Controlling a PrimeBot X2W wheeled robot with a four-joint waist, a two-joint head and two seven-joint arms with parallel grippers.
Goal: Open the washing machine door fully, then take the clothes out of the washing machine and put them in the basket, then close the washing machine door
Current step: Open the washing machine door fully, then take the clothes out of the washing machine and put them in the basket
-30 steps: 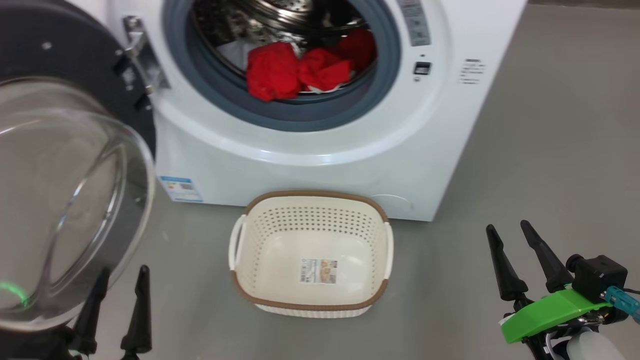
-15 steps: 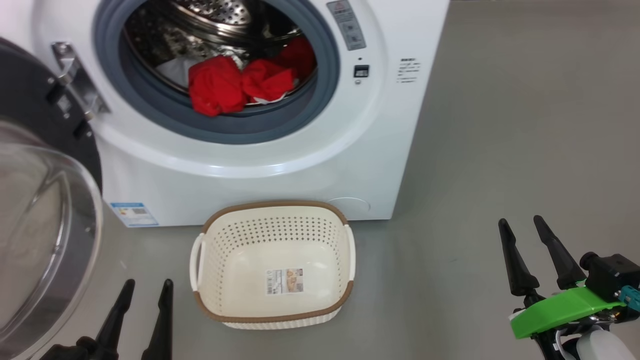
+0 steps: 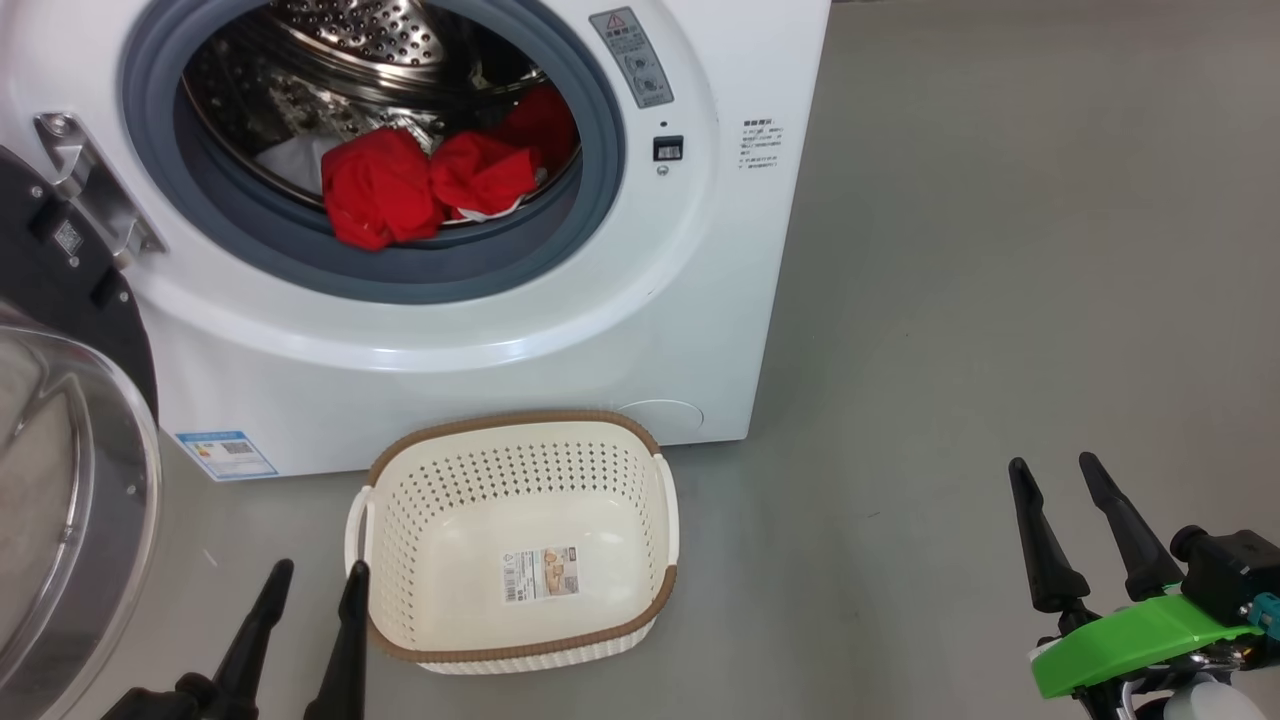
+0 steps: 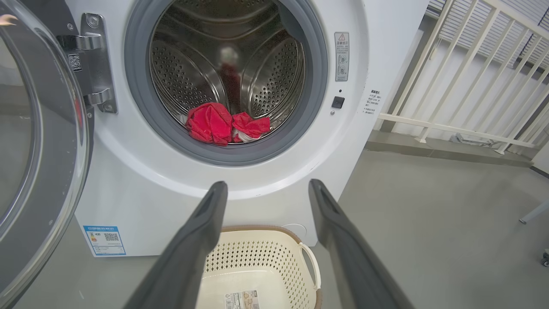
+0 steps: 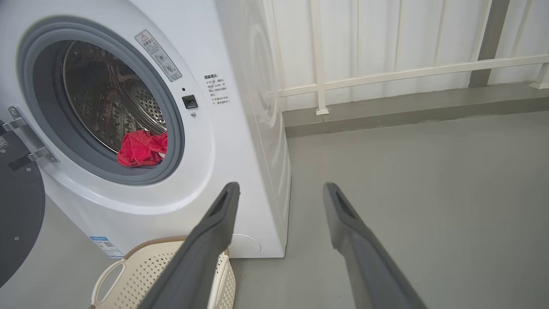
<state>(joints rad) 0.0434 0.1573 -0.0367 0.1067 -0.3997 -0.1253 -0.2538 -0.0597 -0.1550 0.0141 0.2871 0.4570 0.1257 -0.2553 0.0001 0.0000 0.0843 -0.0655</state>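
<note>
The white washing machine [image 3: 480, 330] stands with its round door [image 3: 60, 480] swung out to the left on its hinge. Red clothes [image 3: 420, 185] lie at the front of the steel drum, against the grey rubber ring; they are also seen as clothes [image 4: 225, 126] and clothes [image 5: 141, 148] in the wrist views. The cream basket [image 3: 515, 540] sits on the floor just in front of the machine, with nothing in it but a paper sticker. My left gripper [image 3: 320, 570] is open beside the basket's left rim. My right gripper [image 3: 1052, 462] is open over bare floor at the right.
Grey floor [image 3: 1000, 250] stretches to the right of the machine. A white railing [image 5: 386, 73] and pale wall run behind it. The open door's glass bowl [image 4: 30, 141] bulges close on my left side.
The head camera has swung right, so the machine, door and basket sit further left in view. Both grippers stay open; the clothes and basket have not moved.
</note>
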